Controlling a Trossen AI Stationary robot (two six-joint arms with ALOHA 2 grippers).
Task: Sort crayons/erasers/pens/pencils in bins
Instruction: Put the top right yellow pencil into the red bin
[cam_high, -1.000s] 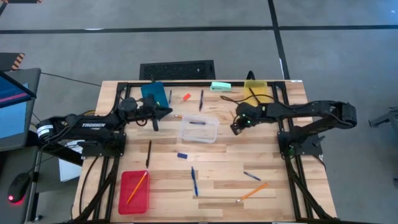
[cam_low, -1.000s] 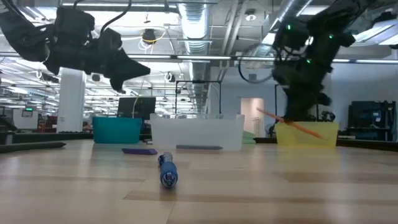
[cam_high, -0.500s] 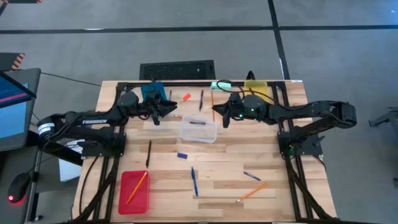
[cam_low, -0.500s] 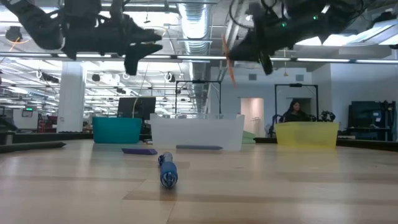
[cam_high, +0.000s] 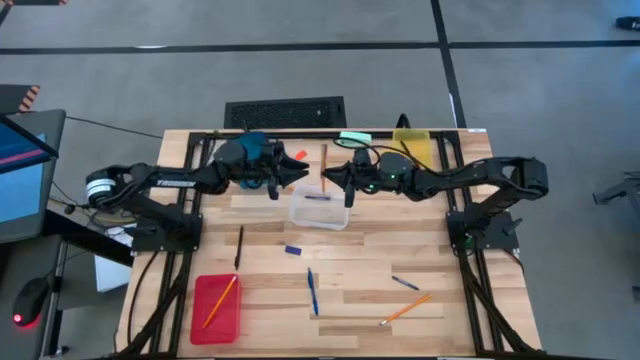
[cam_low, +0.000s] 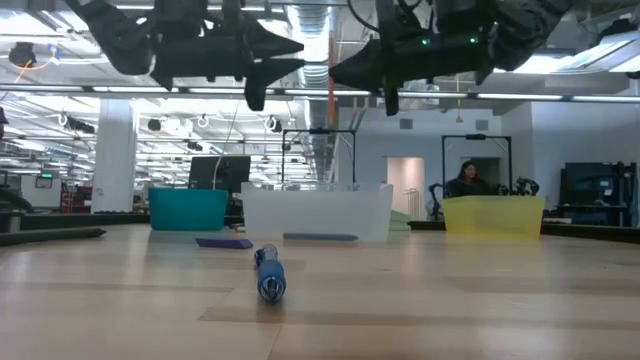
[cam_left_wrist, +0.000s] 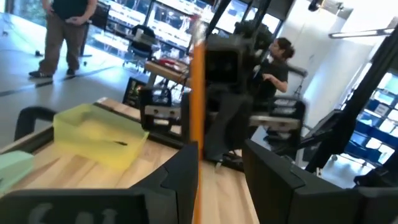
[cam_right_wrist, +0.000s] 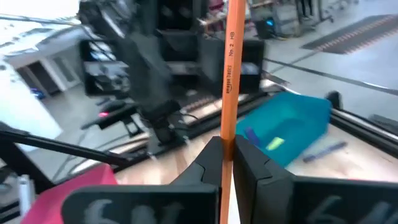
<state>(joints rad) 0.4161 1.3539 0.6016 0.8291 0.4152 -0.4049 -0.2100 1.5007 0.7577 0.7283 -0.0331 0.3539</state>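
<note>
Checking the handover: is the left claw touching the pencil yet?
Apart. The left wrist view shows the pencil between the open left claw's fingers with a gap; the right claw pinches it.

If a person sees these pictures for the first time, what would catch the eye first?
The two arms meet nose to nose above the back middle of the table, over the clear bin. The right claw is shut on an orange pencil and holds it upright in the air, while the open left claw faces it closely. Around them, pens and pencils lie scattered on the wood, and a red bin sits at the front left corner.
</note>
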